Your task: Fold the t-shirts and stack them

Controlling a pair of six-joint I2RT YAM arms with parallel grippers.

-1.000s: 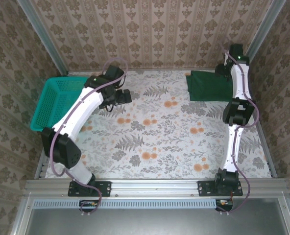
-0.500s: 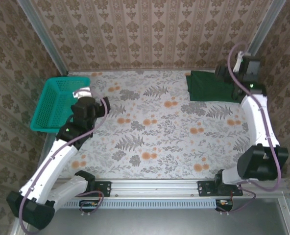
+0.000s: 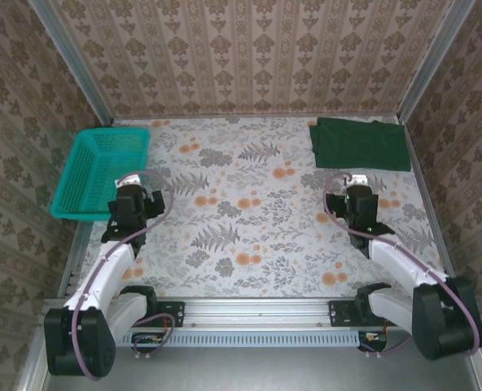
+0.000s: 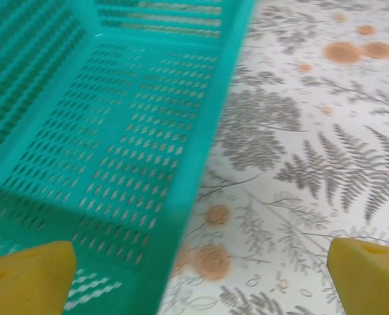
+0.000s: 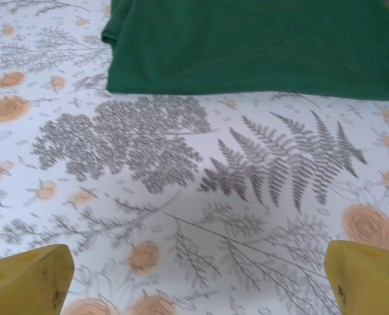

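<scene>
A folded dark green t-shirt lies flat at the back right corner of the table, and its near edge crosses the top of the right wrist view. My right gripper sits drawn back, nearer than the shirt and apart from it. It is open, with bare tablecloth between the yellow fingertips. My left gripper rests beside the teal basket and stands open, holding nothing.
The teal mesh basket stands at the left edge of the table, its near right corner just ahead of the left gripper. A floral tablecloth covers the table. Patterned walls close in the back and sides.
Both arms have folded back toward the near edge. The right gripper came away from the shirt and opened wide; the left gripper moved left and nearer, staying beside the basket.
</scene>
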